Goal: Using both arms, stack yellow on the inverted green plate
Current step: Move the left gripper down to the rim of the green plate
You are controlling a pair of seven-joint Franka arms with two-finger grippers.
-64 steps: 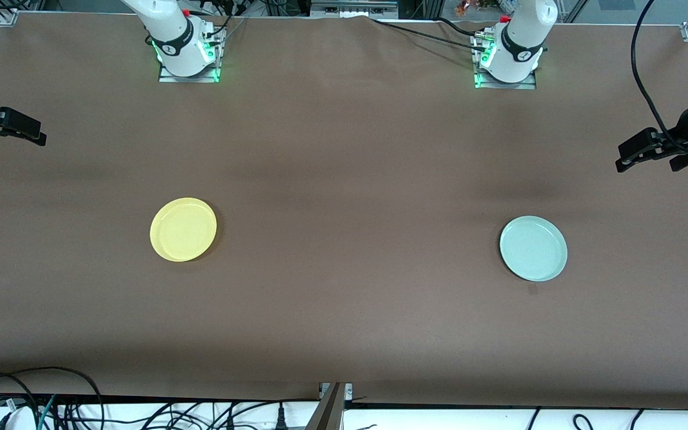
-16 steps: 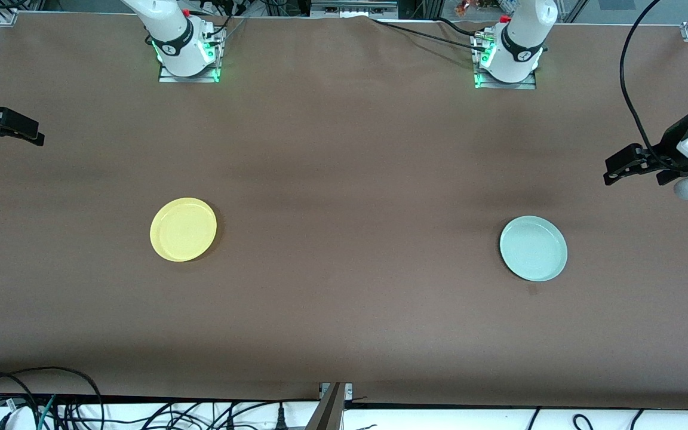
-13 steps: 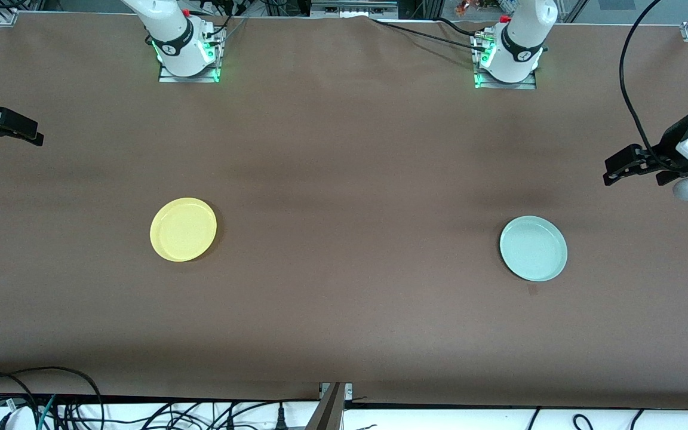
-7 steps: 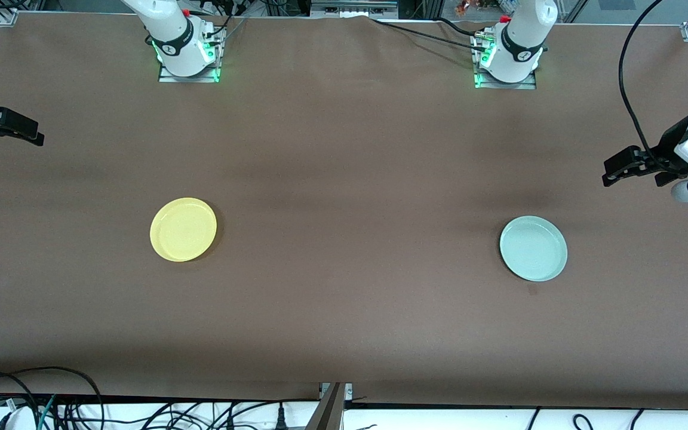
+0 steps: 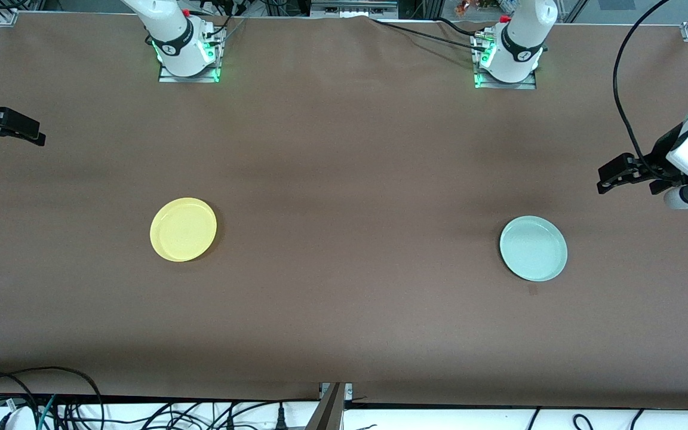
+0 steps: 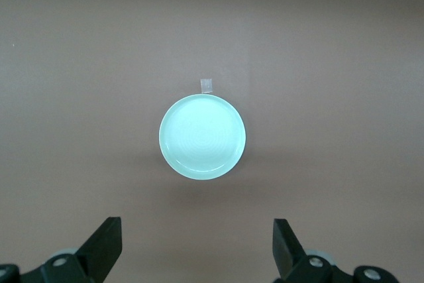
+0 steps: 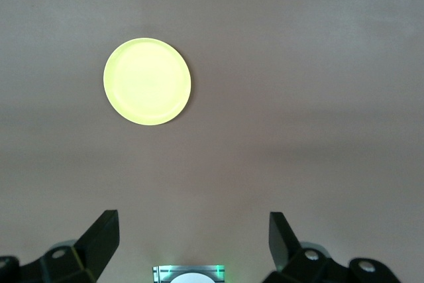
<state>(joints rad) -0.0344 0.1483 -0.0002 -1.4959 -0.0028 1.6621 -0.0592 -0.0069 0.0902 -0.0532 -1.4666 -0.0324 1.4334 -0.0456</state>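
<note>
Front view: the yellow plate (image 5: 183, 229) is lying rim-up on the brown table (image 5: 344, 179) toward the right arm's end; the green plate (image 5: 533, 248) is lying rim-up, not inverted, toward the left arm's end, well apart from it. A small tape tab (image 6: 207, 85) is sitting just beside the green plate. The left gripper (image 5: 613, 177) is hanging over bare table, fingers (image 6: 106, 243) spread wide, holding nothing. The right gripper (image 5: 18, 130) is hanging at the table's edge, equally wide and empty, its arm cut off by the frame.
</note>
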